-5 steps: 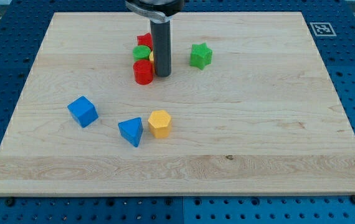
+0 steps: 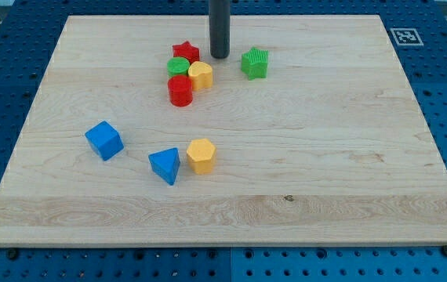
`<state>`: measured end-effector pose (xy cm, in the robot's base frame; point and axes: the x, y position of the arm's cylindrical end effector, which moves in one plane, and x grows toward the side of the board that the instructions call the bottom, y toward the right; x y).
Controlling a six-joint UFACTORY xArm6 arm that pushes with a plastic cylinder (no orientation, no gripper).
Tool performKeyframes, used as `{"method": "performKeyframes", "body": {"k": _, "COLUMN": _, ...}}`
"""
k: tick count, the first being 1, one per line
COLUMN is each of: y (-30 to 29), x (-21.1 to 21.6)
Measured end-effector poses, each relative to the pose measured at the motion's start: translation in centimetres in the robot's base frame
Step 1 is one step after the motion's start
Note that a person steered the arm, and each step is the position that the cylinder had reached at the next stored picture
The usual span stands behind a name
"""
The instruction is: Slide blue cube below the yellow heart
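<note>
The blue cube lies at the view's left of the wooden board. The yellow heart sits near the view's top centre, touching a green round block and a red cylinder, with a red star just above. My tip stands on the board just up and to the right of the yellow heart, between the red star and a green star. It is far from the blue cube.
A blue triangular block and a yellow hexagonal block lie side by side to the right of the blue cube. The board's edge drops to a blue perforated table. A marker tag sits at the top right corner.
My tip has moved up and slightly right, away from the cluster, uncovering the yellow heart. The green star has turned slightly. The other blocks have not moved.
</note>
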<state>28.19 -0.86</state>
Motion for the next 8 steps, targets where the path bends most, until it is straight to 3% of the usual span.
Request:
{"method": "performKeyframes", "body": {"k": 1, "y": 2.3, "x": -2.6}}
{"method": "performKeyframes", "body": {"k": 2, "y": 7.6, "x": -2.6}}
{"method": "performKeyframes", "body": {"k": 5, "y": 14.9, "x": 1.4}}
{"method": "performKeyframes", "body": {"k": 7, "y": 15.5, "x": 11.6}}
{"method": "performKeyframes", "body": {"k": 8, "y": 14.3, "x": 19.6}}
